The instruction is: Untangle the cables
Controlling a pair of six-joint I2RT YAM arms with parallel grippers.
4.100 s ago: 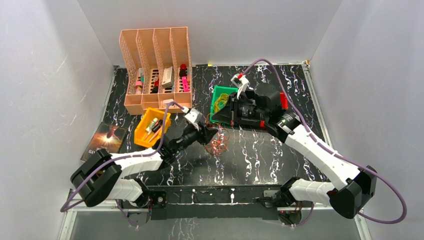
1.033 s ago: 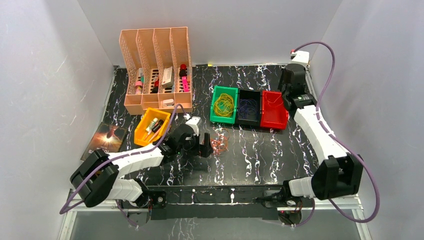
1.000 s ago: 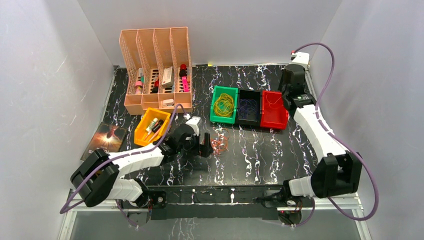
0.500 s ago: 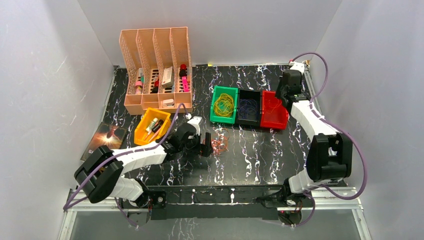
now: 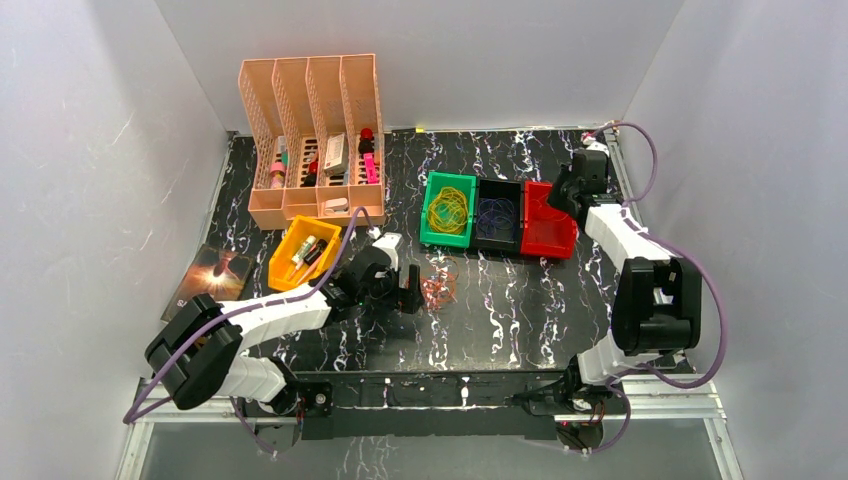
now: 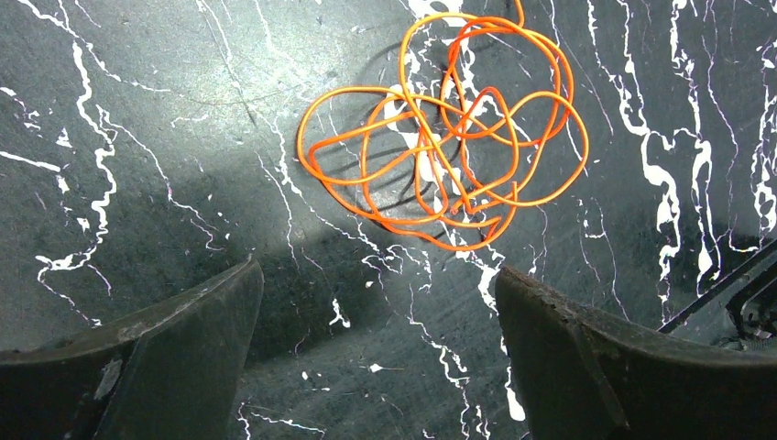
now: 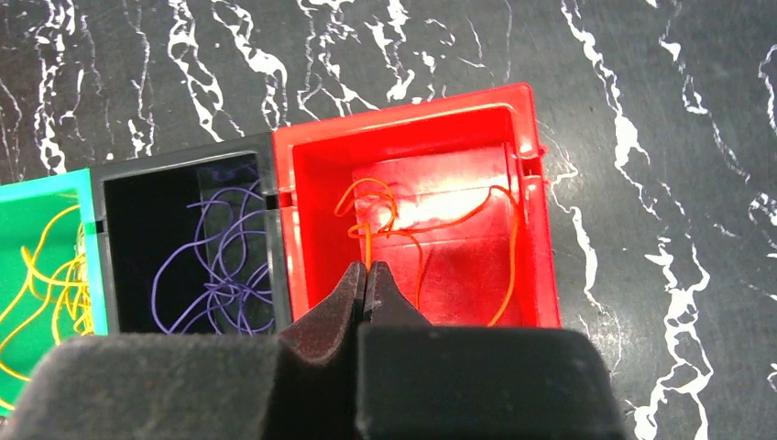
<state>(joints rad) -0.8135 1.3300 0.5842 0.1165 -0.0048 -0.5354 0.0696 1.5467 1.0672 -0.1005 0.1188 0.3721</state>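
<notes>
Right arm (image 5: 628, 235) reaching over the red bin, left gripper (image 6: 377, 357) splayed low

From high behind, the top camera overlooks the whole table (image 5: 520, 310), sharing the orange cables (image 6: 426, 147) with the close downward left wrist view, the red bin (image 7: 403, 115) with the right.

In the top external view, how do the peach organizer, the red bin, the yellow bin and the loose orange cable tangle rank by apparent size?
1. peach organizer, clearly largest
2. red bin and yellow bin: they look about alike, so I do not rank them
3. orange cable tangle, smallest
</notes>
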